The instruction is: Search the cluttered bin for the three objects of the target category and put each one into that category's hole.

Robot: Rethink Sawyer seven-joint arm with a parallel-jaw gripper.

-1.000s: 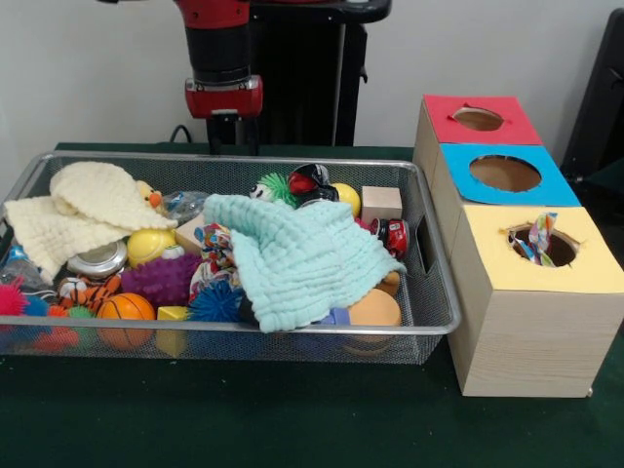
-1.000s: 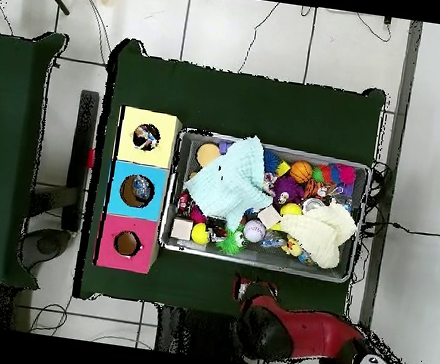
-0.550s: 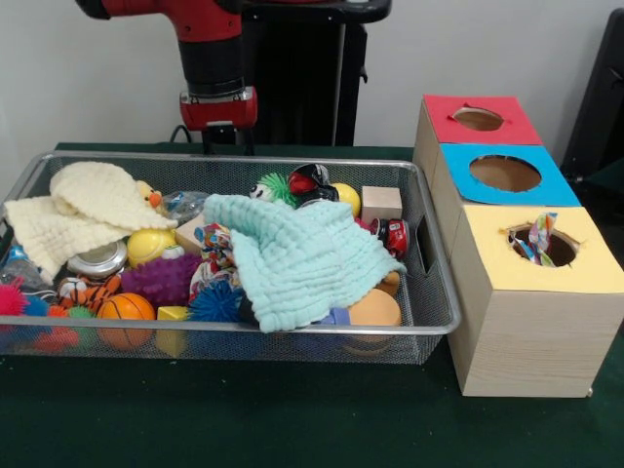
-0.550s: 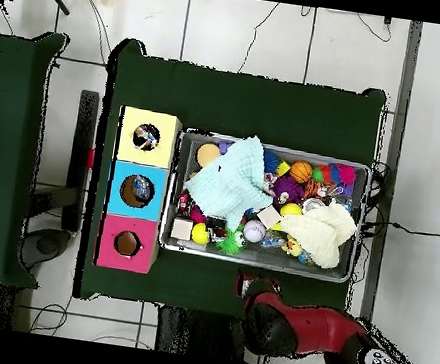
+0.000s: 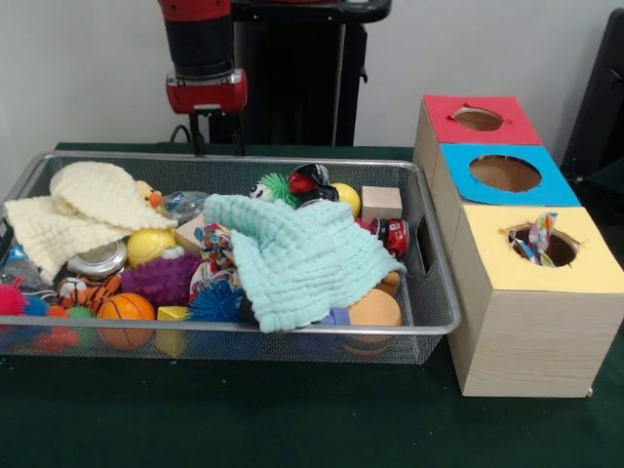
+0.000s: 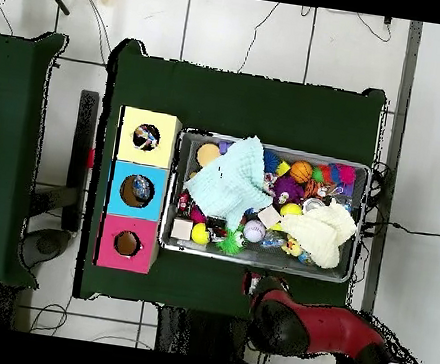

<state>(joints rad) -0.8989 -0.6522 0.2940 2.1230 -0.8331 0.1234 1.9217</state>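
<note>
- Since a second ago the gripper point(image 5: 218, 144) has shifted along the bin's far rim, away from the boxes, and sits a little higher.
- Its two fingers hang apart with nothing between them, behind the wire bin point(image 5: 434, 292) and outside it.
- Bin contents match the earlier frames.
- The arm's upper part is cut off at the top edge of the front view.
- The mint cloth point(image 5: 297, 255) covers much of the bin's middle, hiding what lies under it.
- A cream cloth point(image 5: 83, 210) drapes over the bin's end farthest from the boxes.
- Which toys are targets cannot be told.
- Beside the bin stand the red box point(image 5: 478, 119), blue box point(image 5: 502, 174) and yellow box point(image 5: 541, 249); something colourful pokes from the yellow box's hole.
</note>
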